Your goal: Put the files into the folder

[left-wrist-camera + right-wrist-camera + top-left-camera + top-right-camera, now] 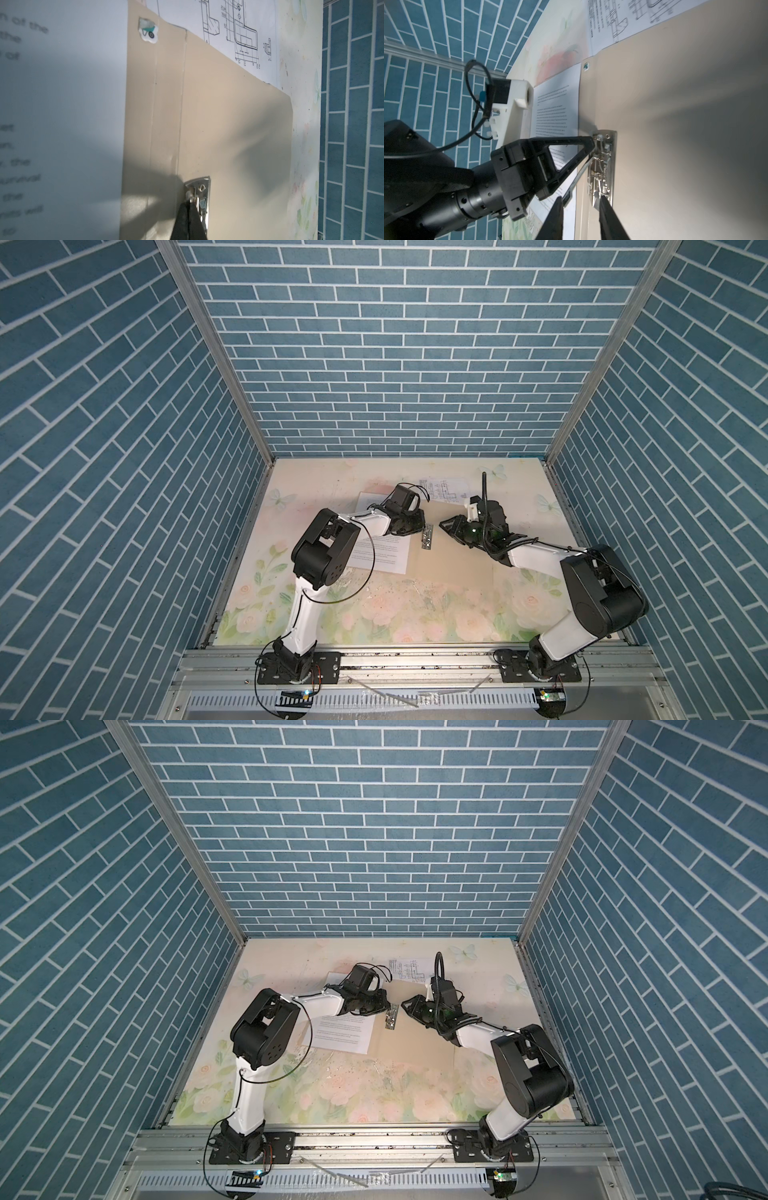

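Folder (457, 562) open flat, metal clip (427, 537) at spine; text sheet (384, 560) overlaps left flap, drawing sheet (442, 489) under far edge. Left gripper (190, 204) pinched shut at clip, right gripper (580, 199) narrowly parted beside. We judge clip-opening step; next needs sheets slid under.

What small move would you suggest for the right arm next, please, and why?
Probably lift the right gripper away from the clip and start it toward the drawing sheet. Its jaws stand open and empty beside the clip, the left gripper is shut at one end of the clip, and neither the drawing sheet nor the text sheet is under the clip of the open folder yet.
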`<state>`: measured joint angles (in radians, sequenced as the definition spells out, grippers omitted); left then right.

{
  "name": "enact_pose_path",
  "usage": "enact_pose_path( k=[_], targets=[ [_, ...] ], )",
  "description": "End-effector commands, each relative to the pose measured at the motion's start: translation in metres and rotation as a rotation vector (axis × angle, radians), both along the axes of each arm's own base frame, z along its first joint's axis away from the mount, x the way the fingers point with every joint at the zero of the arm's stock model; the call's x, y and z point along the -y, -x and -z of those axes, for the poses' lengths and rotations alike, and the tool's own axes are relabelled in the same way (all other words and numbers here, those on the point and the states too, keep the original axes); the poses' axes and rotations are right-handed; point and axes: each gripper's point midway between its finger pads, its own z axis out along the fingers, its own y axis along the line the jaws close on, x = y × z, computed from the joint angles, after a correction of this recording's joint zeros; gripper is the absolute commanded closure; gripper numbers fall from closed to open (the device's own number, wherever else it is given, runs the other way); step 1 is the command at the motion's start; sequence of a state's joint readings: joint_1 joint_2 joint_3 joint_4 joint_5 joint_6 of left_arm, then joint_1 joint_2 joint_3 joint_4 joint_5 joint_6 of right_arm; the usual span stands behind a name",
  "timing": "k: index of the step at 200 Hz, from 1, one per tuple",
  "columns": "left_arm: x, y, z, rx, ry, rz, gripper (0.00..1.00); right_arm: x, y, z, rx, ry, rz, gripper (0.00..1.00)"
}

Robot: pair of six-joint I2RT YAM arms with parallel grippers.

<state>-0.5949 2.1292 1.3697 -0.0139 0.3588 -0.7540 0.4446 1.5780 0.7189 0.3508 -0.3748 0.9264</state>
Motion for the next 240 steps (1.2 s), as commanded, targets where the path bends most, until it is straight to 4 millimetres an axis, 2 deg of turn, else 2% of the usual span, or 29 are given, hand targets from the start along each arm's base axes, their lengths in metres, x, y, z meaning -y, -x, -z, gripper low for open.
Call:
enact_pose_path(
  k=[1, 42, 77, 88, 105, 116, 139, 172, 212, 218, 240],
  targets=[
    [-0.008, -0.002, -0.013, 0.016, 0.008, -0.033, 0.91, 0.027, 0.006, 0.012, -0.001, 0.094, 0.056, 0.67],
    [-0.005, -0.004, -0.03, 0.028, 0.056, -0.052, 0.87, 0.072, 0.018, 0.026, -0.047, 0.224, 0.134, 0.54],
    [-0.007, 0.0, -0.033, 0.03, 0.079, -0.073, 0.83, 0.108, 0.029, 0.032, -0.092, 0.362, 0.2, 0.44],
    [-0.009, 0.002, -0.033, 0.032, 0.086, -0.079, 0.8, 0.116, 0.033, 0.035, -0.11, 0.401, 0.201, 0.4],
    [-0.013, 0.003, -0.037, 0.044, 0.092, -0.091, 0.68, 0.132, 0.038, 0.041, -0.139, 0.456, 0.23, 0.35],
    [-0.016, 0.004, -0.042, 0.051, 0.093, -0.093, 0.65, 0.136, 0.04, 0.043, -0.149, 0.46, 0.232, 0.34],
    [-0.028, 0.007, -0.051, 0.073, 0.076, -0.094, 0.48, 0.144, 0.043, 0.049, -0.156, 0.477, 0.234, 0.31],
    [-0.048, 0.012, -0.065, 0.119, 0.016, -0.099, 0.31, 0.151, 0.043, 0.055, -0.157, 0.501, 0.234, 0.28],
    [-0.056, 0.018, -0.072, 0.148, 0.012, -0.09, 0.22, 0.15, 0.038, 0.065, -0.152, 0.496, 0.203, 0.25],
    [-0.056, 0.018, -0.073, 0.154, 0.017, -0.09, 0.2, 0.143, 0.038, 0.066, -0.15, 0.468, 0.174, 0.25],
    [-0.057, 0.021, -0.078, 0.184, 0.045, -0.08, 0.18, 0.137, 0.034, 0.071, -0.14, 0.457, 0.143, 0.24]
  ],
)
